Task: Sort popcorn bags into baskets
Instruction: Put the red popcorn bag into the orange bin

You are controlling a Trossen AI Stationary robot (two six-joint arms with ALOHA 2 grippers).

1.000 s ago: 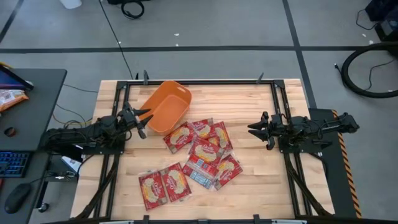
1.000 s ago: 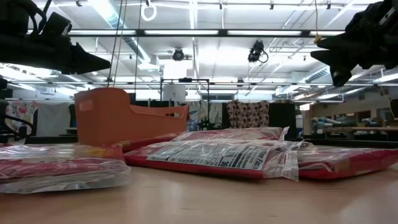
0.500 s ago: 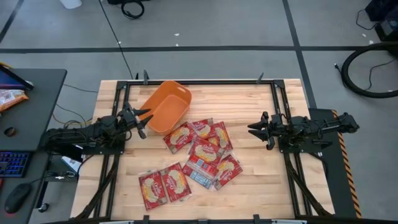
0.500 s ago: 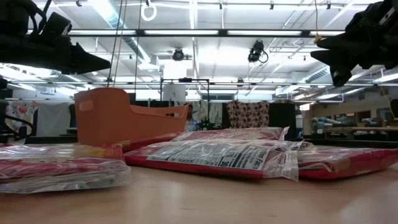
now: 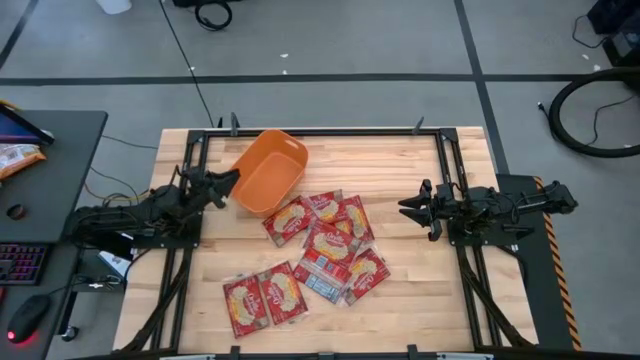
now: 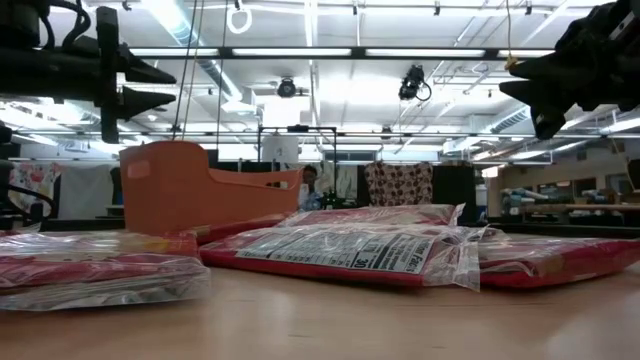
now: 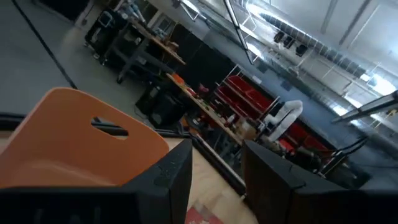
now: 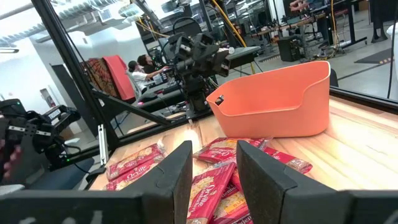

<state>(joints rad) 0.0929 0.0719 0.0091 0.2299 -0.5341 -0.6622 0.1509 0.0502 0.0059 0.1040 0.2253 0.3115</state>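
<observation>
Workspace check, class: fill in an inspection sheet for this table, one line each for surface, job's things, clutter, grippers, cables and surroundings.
Surface: wooden table, black frame rails along its edges.
Job's things: orange basket empty, at the far left; popcorn bags lying flat and overlapping mid-table, none in the basket.
Clutter: nothing seen on the table.
Grippers: left gripper open, empty, raised beside the basket; right gripper open, empty, raised right of the bags.
Cables: a black cable crosses the floor to the table.
Surroundings: desk with keyboard and mouse to the left; people sit in the background.
</observation>
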